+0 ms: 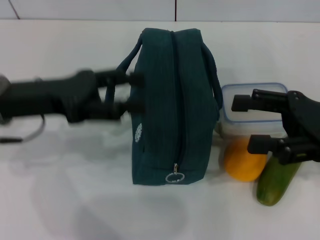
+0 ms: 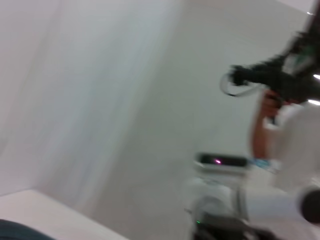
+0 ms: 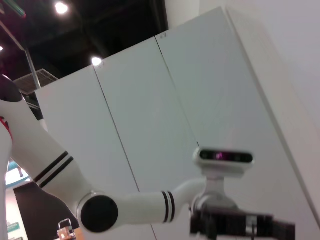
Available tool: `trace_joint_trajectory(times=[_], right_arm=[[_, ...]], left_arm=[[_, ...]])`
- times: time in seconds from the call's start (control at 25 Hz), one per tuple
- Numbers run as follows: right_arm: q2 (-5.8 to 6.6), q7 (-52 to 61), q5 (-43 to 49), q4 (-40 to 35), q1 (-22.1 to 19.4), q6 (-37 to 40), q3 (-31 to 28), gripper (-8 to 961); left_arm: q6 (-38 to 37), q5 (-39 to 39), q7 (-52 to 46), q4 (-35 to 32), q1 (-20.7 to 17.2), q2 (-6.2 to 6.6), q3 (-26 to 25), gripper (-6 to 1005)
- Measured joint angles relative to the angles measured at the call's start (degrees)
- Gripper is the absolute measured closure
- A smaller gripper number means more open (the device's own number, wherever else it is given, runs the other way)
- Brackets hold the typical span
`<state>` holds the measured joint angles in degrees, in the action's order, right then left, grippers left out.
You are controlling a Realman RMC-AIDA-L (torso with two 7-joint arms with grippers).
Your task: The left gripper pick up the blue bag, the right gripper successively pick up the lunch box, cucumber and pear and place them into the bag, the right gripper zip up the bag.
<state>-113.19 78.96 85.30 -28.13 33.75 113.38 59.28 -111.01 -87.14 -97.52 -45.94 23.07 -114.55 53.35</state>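
The blue bag point(image 1: 170, 105) lies in the middle of the white table, its zipper closed and the ring pull point(image 1: 175, 176) at the near end. My left gripper point(image 1: 136, 91) reaches in from the left, open, with its fingertips at the bag's left side level with the left handle point(image 1: 127, 60). On the right, my right gripper point(image 1: 247, 124) is open and hovers over the lunch box point(image 1: 246, 92). The pear point(image 1: 243, 160) and the cucumber point(image 1: 277, 180) lie just in front of the box. A corner of the bag point(image 2: 20, 231) shows in the left wrist view.
The table point(image 1: 75, 200) runs back to a grey wall. The right wrist view shows wall panels, ceiling lights and the robot's own white arm with its camera point(image 3: 222, 156). A person stands far off in the left wrist view.
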Motion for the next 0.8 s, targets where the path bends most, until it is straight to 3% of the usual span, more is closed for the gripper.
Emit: trace_joint_trajectory(times=[0.16, 0.32, 0.52, 0.8], right_arm=[[1.52, -0.58, 0.66, 0.04, -1.54, -0.5, -0.35, 126], [2.88, -1.5, 0.51, 0.0, -4.36, -0.92, -2.0, 129], [3.54, -2.95, 0.63, -0.04, -6.42, -1.21, -4.16, 132], [3.74, -5.29, 0.49, -0.08, -8.58, -1.7, -5.08, 136]], left_arm=[[5.43, -5.66, -14.23, -7.96, 1.29, 0.01, -5.18, 136], [11.76, -13.49, -27.18, -14.78, 3.95, -0.04, -5.98, 139], [13.81, -25.1, -41.32, -19.98, 8.99, 0.06, -5.84, 141], [13.86, -35.9, -51.42, -21.71, 14.69, -1.23, -4.31, 145]])
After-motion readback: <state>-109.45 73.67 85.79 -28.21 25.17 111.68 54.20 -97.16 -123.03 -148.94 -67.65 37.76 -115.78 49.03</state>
